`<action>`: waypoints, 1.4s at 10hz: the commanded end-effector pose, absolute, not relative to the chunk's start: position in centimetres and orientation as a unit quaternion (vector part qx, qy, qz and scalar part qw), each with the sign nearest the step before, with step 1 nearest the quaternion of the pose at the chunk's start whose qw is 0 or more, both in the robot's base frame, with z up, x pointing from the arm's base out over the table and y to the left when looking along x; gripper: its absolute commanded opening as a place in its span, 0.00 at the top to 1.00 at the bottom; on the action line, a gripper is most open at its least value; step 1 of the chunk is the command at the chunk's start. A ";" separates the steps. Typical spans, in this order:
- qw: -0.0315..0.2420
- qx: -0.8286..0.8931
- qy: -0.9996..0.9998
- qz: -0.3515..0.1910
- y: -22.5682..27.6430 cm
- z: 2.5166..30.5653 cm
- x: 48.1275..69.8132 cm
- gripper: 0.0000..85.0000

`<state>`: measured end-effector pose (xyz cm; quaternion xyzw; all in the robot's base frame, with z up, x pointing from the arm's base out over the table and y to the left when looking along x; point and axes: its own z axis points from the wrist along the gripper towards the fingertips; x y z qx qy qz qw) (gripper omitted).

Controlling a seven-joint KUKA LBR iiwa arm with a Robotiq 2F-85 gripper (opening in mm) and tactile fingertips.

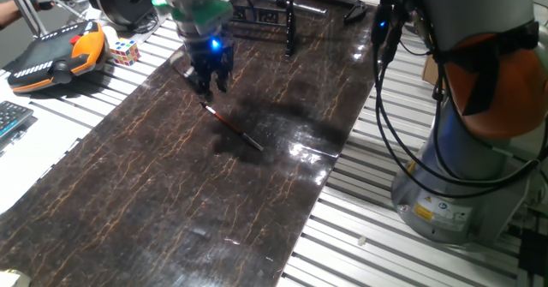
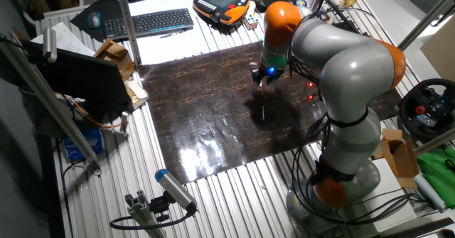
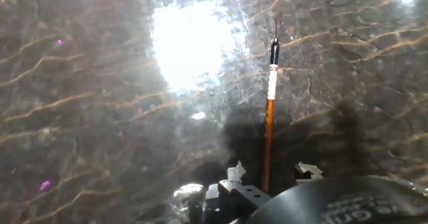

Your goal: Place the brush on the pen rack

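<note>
The brush [image 1: 231, 127] is a thin orange-brown stick lying on the dark marbled tabletop [image 1: 171, 201]. Its far end points toward the table's middle. My gripper [image 1: 211, 88] hangs right over the brush's near end. In the hand view the brush [image 3: 269, 117] runs up from between my two fingertips [image 3: 235, 172], which stand well apart on either side without touching it. The other fixed view shows the gripper [image 2: 262, 80] just above the brush [image 2: 262, 109]. The pen rack [image 1: 289, 26], a low black frame, stands at the far end of the table behind the gripper.
An orange and black teach pendant [image 1: 60, 60], a puzzle cube [image 1: 124, 51] and a keyboard [image 1: 10, 120] lie to the left of the table. The arm's base [image 1: 462, 167] and its cables [image 1: 390, 107] stand to the right. A bright glare patch [image 3: 194, 43] shines on the tabletop.
</note>
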<state>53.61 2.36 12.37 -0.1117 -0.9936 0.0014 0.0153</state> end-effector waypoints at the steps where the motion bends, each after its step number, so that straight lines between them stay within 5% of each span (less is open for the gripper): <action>1: 0.016 -0.111 -0.994 -0.002 2.2 10.0 53.6 0.49; 8: 0.007 -0.098 -0.995 -0.006 1.3 8.1 53.9 0.48; 14: 0.041 -0.121 -0.992 -0.017 1.3 8.1 53.9 0.49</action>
